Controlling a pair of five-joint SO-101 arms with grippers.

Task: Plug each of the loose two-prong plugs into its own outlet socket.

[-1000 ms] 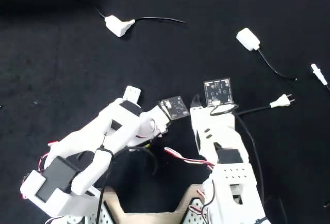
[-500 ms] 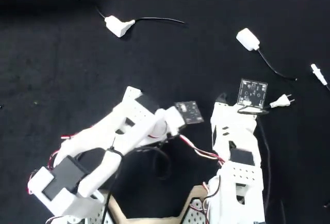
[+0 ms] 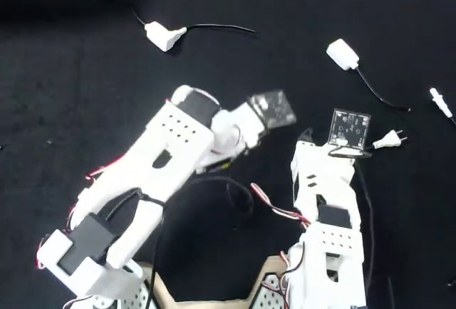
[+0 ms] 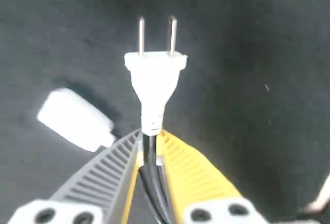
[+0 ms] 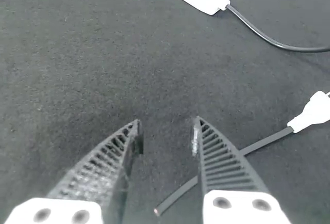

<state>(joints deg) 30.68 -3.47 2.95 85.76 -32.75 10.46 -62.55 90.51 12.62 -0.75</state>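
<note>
The left end effector (image 4: pixel 150 135) pinches a cord (image 4: pixel 150 180) just behind its plug (image 4: pixel 154 79) near the middle of the worktop (image 3: pixel 71 95), prongs pointing away from the arm. The right end effector (image 5: pixel 165 127) is spread over bare cloth. A second plug (image 3: pixel 388 138) lies just beside it toward the right edge. A socket (image 3: pixel 165 35) lies by the far edge, another socket (image 3: pixel 343 54) toward the far right corner.

Even, diffuse light, faint soft shadows

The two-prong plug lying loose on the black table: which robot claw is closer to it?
Right. The right gripper is open just beside the loose plug, above its cord; the left gripper, holding a second plug by its cord, is farther off.
</note>
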